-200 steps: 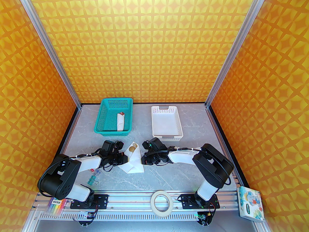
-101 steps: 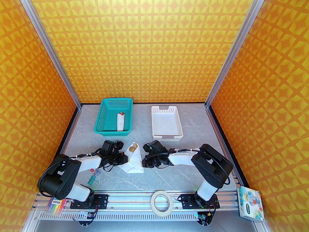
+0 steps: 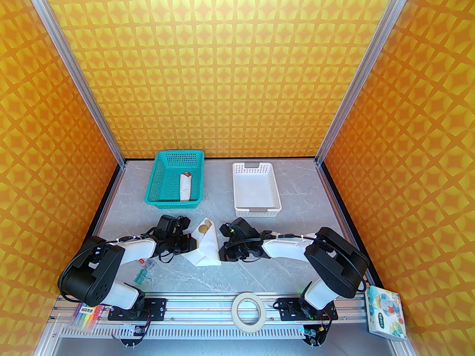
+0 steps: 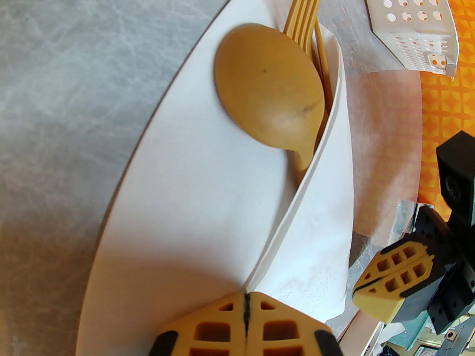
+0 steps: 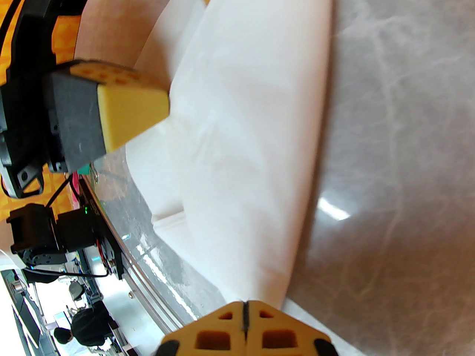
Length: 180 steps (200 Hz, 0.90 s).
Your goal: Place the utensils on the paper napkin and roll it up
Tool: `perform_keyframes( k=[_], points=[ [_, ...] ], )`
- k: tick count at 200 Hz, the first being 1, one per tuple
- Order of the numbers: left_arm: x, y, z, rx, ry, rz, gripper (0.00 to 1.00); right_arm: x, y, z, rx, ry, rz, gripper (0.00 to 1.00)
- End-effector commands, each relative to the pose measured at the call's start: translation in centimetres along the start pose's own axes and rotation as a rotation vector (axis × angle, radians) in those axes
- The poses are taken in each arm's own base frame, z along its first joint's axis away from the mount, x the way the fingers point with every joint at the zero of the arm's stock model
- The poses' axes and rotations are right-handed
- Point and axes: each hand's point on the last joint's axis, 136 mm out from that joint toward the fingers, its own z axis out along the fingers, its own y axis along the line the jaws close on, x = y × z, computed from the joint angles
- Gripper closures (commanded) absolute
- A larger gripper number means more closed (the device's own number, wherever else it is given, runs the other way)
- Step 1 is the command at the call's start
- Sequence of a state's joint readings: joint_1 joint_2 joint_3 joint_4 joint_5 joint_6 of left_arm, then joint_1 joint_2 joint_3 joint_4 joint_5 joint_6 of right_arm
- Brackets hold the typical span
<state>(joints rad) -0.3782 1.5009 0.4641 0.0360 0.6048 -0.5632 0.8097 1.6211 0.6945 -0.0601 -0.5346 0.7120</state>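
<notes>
The paper napkin lies on the table between my two arms, its right flap folded over the utensils. In the left wrist view the tan spoon and the fork stick out of the fold at the napkin's far end. My left gripper is shut, its tips resting on the napkin at the fold's near end, on the napkin's left side. My right gripper is shut too and sits at the napkin's near right edge, tips touching the paper.
A teal basket holding a white roll stands at the back left, a white basket at the back right. Binder clips lie near the left arm. A tape roll, a marker pack and a picture box sit along the front rail.
My right gripper has slid toward the near edge along the napkin's right side, and its elbow has swung right. The left arm and the napkin have stayed put.
</notes>
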Motion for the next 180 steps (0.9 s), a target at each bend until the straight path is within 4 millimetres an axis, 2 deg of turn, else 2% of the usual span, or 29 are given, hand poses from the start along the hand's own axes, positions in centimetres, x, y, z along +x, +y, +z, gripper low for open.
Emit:
perform_keyframes(
  k=[1,49,88,112,136,163,180],
  points=[
    [2.0,3.3,0.3,-0.137,0.054,-0.047,1.0,1.2,-0.6,0.2,0.018,0.03,0.032,1.0],
    [1.9,3.3,0.3,-0.138,0.053,-0.046,1.0,2.8,-1.8,0.8,0.047,0.076,0.059,1.0],
    [1.9,3.3,0.3,-0.138,0.053,-0.043,1.0,2.9,-2.1,-0.5,0.106,0.068,0.029,1.0],
    [2.0,3.3,0.3,-0.138,0.055,-0.041,1.0,1.0,-1.2,-2.6,0.168,0.008,-0.05,1.0],
    [2.1,3.2,0.4,-0.138,0.058,-0.04,1.0,-1.7,0.3,-4.5,0.212,-0.079,-0.136,0.92],
    [2.1,3.2,0.4,-0.136,0.056,-0.038,1.0,-4.5,1.3,-5.1,0.267,-0.169,-0.191,0.83],
    [2.1,3.1,0.3,-0.135,0.052,-0.038,1.0,-5.7,1.4,-4.6,0.353,-0.189,-0.236,0.76]
  ],
)
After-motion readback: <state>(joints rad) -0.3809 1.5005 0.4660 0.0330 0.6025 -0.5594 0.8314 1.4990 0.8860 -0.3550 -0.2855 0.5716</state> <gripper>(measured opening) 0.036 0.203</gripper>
